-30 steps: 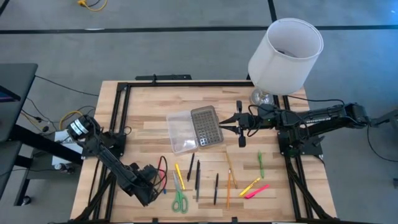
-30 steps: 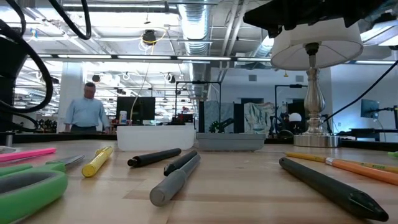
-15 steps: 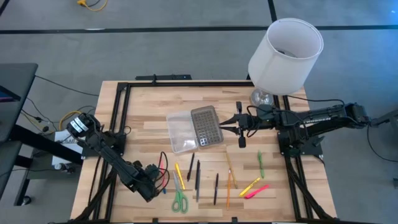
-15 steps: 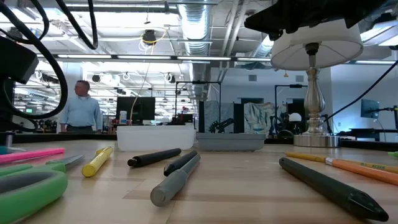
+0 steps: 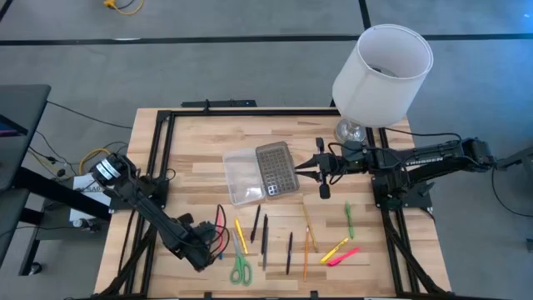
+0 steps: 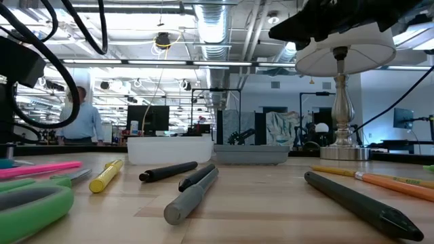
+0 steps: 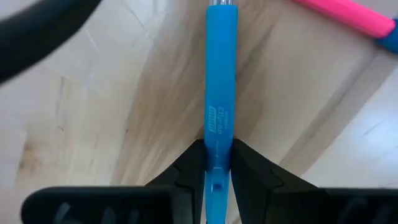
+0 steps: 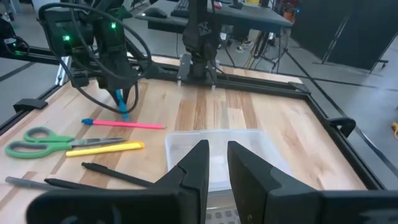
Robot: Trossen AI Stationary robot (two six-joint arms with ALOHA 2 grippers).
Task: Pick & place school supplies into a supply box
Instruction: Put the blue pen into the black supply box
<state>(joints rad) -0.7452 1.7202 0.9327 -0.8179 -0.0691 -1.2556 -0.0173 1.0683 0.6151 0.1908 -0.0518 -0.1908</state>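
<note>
Surface (image 5: pixel 200 150): While most of the school supplies lie loose along the lower centre of the overhead frame, the pale wood around them carries only the open box, with a white-shaded lamp (image 5: pixel 381 67) at the upper right.

Supply box (image 5: pixel 246 177): Clear case with its dotted grey lid (image 5: pixel 276 169) swung open, sitting mid-frame in the overhead picture, just above the row of pens; from this view nothing can be made out inside it.

Right pincer (image 5: pixel 298 172): Reaching in from the right of the overhead frame and hanging level just beside the lid; the fingers stand a little apart with nothing between them, the clear tray visible beyond them in its own wrist picture.

Left pincer (image 5: pixel 218 242): At the lower left of the overhead frame, beside the green scissors (image 5: pixel 241 268) and yellow marker (image 5: pixel 240 236), clenched on a blue pen (image 7: pixel 221 93) that runs straight up the wrist picture between the finger pads.

Pink marker (image 7: pixel 345 15): Lying on the wood at the upper right of the left wrist picture, close to the blue pen but apart from it.

Step in hand: By the look of it, the pick of the blue pen, grip just made, lift not yet done.

Next move: Likely calls for releasing the pen again close to where it is now.
</note>
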